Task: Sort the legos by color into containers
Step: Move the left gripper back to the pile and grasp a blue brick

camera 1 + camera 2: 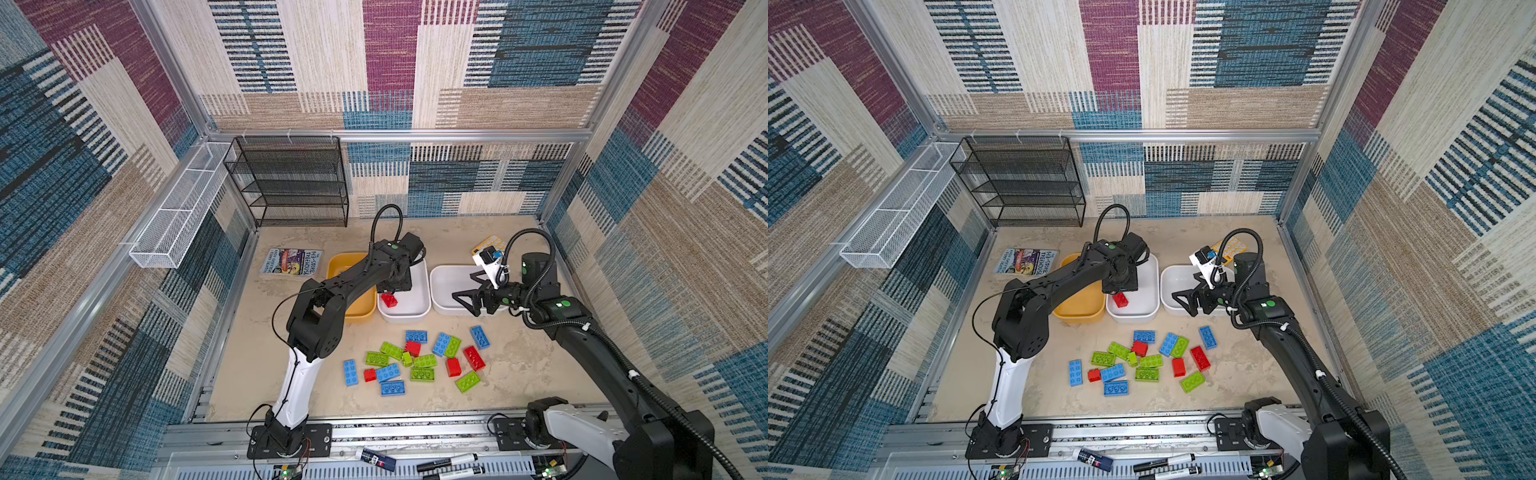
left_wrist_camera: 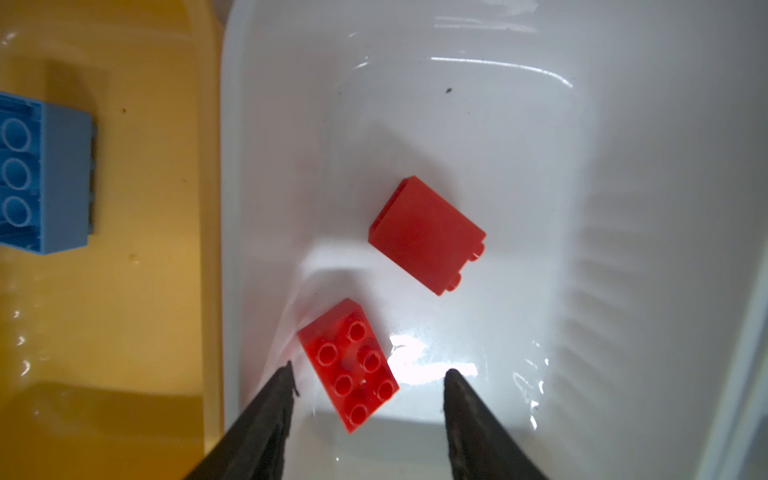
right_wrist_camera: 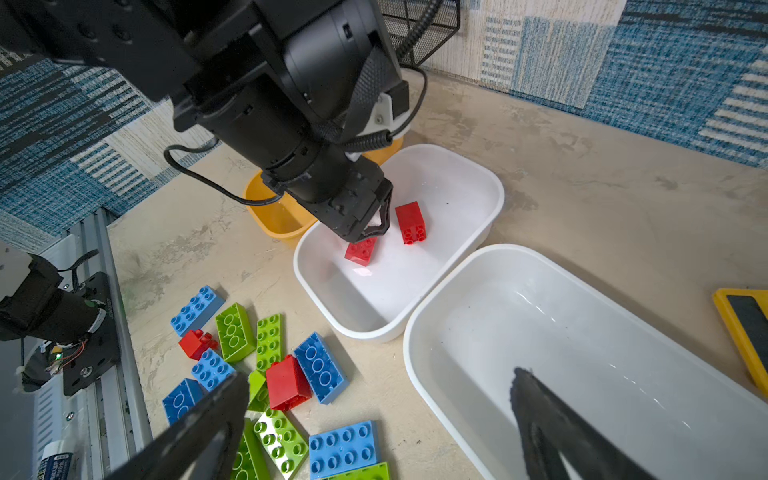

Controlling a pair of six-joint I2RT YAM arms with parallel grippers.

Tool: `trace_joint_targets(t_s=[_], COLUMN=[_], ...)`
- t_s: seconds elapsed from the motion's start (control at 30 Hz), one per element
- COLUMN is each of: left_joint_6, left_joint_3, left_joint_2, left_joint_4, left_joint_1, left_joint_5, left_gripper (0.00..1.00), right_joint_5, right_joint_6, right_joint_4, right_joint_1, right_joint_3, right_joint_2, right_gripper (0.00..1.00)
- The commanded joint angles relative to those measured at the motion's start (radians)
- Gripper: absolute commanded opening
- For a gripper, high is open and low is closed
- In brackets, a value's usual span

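Your left arm lies across the middle of both top views, low over the yellow tub and the middle white tub, which touch side by side. If you swing it out instead of lifting first, it can drag a rim and shift both tubs.

The right tub, right of centre, is empty. The right gripper hovers at its near edge with fingers wide apart and nothing held. If you send both arms to the pile together, they may meet over it.

The pile, lower middle, is crowded, with blue, green and red bricks touching. One blue and one green lie flush, so a wide grasp there could lift both and drop a wrong colour.

The left gripper has its fingers apart, clamped on nothing. A red brick sits tilted just under them inside the middle tub, near its front wall. One fingertip is very close to its corner, so a sideways exit could flick it out. A second red brick lies on its side nearby, and a blue brick is in the yellow tub.
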Motion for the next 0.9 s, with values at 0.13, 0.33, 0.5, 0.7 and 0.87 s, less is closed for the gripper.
trace_joint_targets(t_s=[0.13,0.33,0.5,0.7,0.87], left_joint_6=[0.004,-0.059,-0.073,-0.060,-0.101], left_joint_3=[-0.169,-0.503,-0.702,-0.864,-0.996], left_joint_2=[-0.285,-0.595,-0.738,-0.777,-0.789], left_joint_4=[-0.075,-0.141,-0.168,-0.116,0.016], left_joint_1=[-0.010,-0.021,-0.020,-0.021,-0.032], left_joint_5=[0.068,0.137,0.174,0.164,0.182], left_gripper=[0.70,0.71,0.71,0.69,0.68], right_joint_5=[-0.013,-0.040,-0.063,-0.096,-0.107], right_joint_6=[-0.004,-0.011,-0.010,0.000,0.009], right_joint_4=[-0.007,-0.019,-0.029,-0.031,-0.030], right_joint_1=[0.001,0.001,0.001,0.001,0.003], right_joint_3=[0.022,0.031,0.037,0.025,0.013], right_joint_2=[-0.004,0.004,0.007,-0.005,-0.011], right_gripper=[0.99,0.99,0.99,0.99,0.99])
